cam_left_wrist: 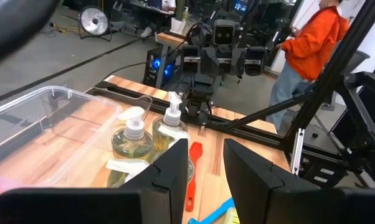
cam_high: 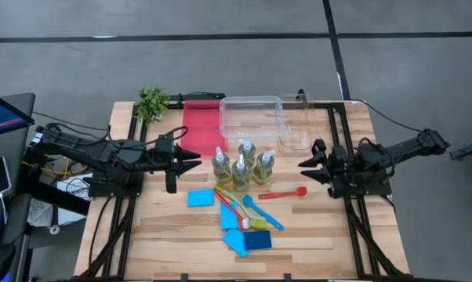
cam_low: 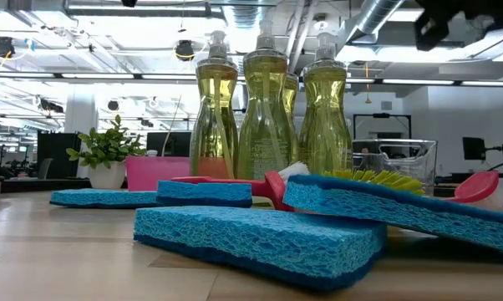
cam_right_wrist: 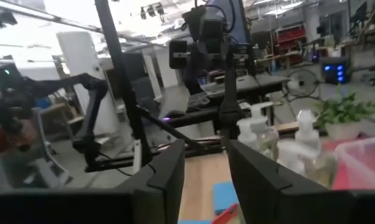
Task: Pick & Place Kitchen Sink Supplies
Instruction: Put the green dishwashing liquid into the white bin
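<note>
bottles (cam_high: pixel 241 165) of yellow-green soap stand in a bunch in the middle of the table, right between the two arms. left gripper (cam_high: pixel 195 159) is just beside them, nearer than right gripper (cam_high: pixel 305 167). both grippers are partly open, holding nothing.

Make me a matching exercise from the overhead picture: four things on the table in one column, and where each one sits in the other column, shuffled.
Things:
1. plant
2. bottles
3. red tray
4. dark sponge

Places:
A. clustered mid-table, just in front of the clear bin
B. far left corner of the table
C. front of the table, beside a lighter sponge
D. flat against the clear bin's left side

Pairs: 1-B, 2-A, 3-D, 4-C
</note>
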{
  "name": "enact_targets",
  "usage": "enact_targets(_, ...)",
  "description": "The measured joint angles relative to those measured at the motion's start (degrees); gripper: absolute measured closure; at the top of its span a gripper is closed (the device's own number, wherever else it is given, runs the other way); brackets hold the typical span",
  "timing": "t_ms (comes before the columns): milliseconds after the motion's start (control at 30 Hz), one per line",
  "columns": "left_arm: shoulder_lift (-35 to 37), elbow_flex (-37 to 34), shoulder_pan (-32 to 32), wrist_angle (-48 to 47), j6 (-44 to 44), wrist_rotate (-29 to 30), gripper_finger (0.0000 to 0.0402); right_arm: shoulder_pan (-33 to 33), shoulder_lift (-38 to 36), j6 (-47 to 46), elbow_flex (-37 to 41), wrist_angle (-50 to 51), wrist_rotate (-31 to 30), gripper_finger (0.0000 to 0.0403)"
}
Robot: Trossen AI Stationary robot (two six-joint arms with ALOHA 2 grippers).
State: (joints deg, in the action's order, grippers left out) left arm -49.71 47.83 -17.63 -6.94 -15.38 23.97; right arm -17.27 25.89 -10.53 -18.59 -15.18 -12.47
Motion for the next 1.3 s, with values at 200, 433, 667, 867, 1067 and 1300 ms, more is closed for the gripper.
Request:
enact_targets(200, 2.83, 0.0, 0.0, -1.42, 0.12, 0.0, 0.0298, 0.03, 7.79, 0.26, -4.12, 1.46, -1.38, 0.0285)
enact_targets(433, 3.12, 0.0, 0.0, -1.66, 0.12, 0.0, 0.0298, 0.08, 16.21, -1.83, -6.35, 1.44, -3.53, 0.0285)
enact_targets(667, 2.96, 0.0, 0.0, -1.68, 0.12, 0.0, 0.0298, 0.95, 20.2, -4.26, -7.3, -1.6, -7.15, 0.0285)
enact_targets(867, 2.95, 0.0, 0.0, -1.66, 0.12, 0.0, 0.0298, 0.95, 19.75, -4.11, -7.21, -3.29, -7.34, 0.0285)
enact_targets(1067, 2.95, 0.0, 0.0, -1.66, 0.12, 0.0, 0.0298, 1.04, 20.39, -3.91, -7.19, -2.84, -7.13, 0.0285)
enact_targets(1300, 2.95, 0.0, -0.01, -1.64, 0.12, -0.01, 0.0298, 2.13, 20.42, -3.96, -7.17, -2.84, -7.15, 0.0285)
